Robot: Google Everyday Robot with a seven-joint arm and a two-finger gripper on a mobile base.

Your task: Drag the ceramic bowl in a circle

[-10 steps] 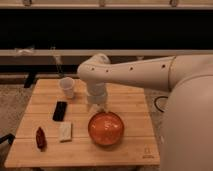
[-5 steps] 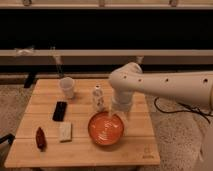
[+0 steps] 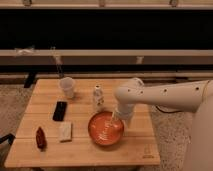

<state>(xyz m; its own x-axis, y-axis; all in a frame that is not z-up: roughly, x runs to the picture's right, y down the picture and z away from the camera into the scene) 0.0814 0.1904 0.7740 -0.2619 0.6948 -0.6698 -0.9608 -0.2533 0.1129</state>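
The ceramic bowl (image 3: 102,131), wide, glossy and orange-red with pale streaks inside, sits on the wooden table (image 3: 135,150) near its front middle. My white arm comes in from the right and bends down at the elbow. My gripper (image 3: 117,120) hangs at the bowl's upper right rim, pointing down into it. Its jaws stand open, and a pale finger (image 3: 113,121) dips inside the rim. I cannot see whether it touches the bowl.
A white cup (image 3: 67,86) stands at the back left, and a small white bottle (image 3: 98,97) just behind the bowl. A black flat object (image 3: 60,110), a pale packet (image 3: 65,131) and a dark red item (image 3: 40,137) lie left of the bowl.
My arm has swung from the bottle at the table's middle to the right and come down at the bowl's right rim. The bowl has stayed where it was.
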